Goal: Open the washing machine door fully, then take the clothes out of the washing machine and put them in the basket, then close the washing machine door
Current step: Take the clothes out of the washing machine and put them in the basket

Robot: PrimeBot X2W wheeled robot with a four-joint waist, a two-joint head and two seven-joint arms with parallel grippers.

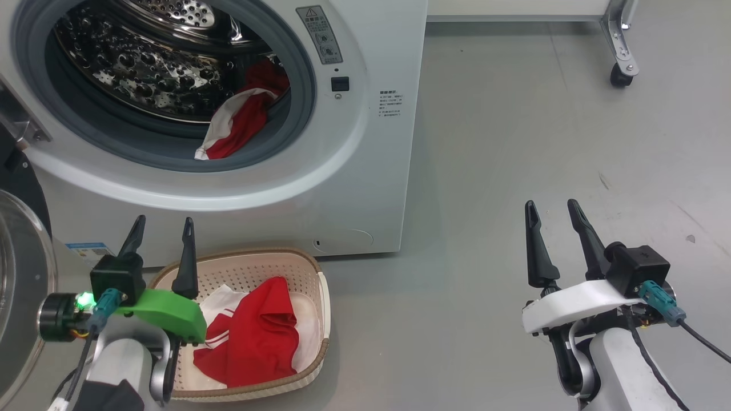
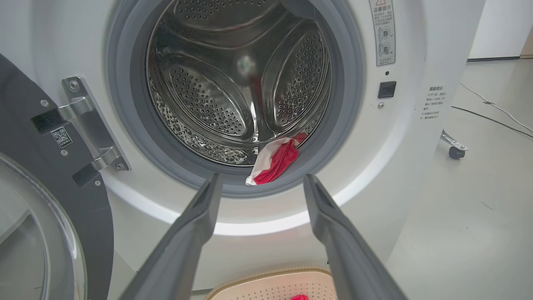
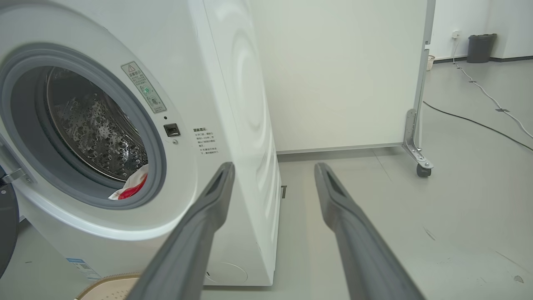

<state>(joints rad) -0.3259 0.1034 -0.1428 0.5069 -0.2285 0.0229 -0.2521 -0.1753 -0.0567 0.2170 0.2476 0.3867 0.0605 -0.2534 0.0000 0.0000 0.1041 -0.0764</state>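
Clothes (image 1: 257,337), red with white stripes, lie heaped in the basket (image 1: 257,252) just below the left claw (image 1: 164,220), whose 2 dark fingers stand apart with nothing between them. In the left wrist view those fingers point toward the lower lip of the porthole. The basket sits on the floor (image 1: 514,142) right in front of the washing machine (image 1: 365,171); whether it touches the base I cannot tell. Above it, 1 more red and white garment (image 1: 240,123) drapes over the lower right of the grey gasket (image 1: 302,97), partly inside the dimpled steel drum (image 1: 143,74). The washing machine door (image 1: 20,268) is swung wide open at the machine's left, its clear glass bowl just beside the left arm's wrist. The right claw (image 1: 551,202) hovers well apart to the right over the grey floor, its 2 fingers also spread and gripping nothing, aimed past the machine's right side. Farther back on the right, a black caster (image 1: 619,74) on a metal bracket stands on the floor.
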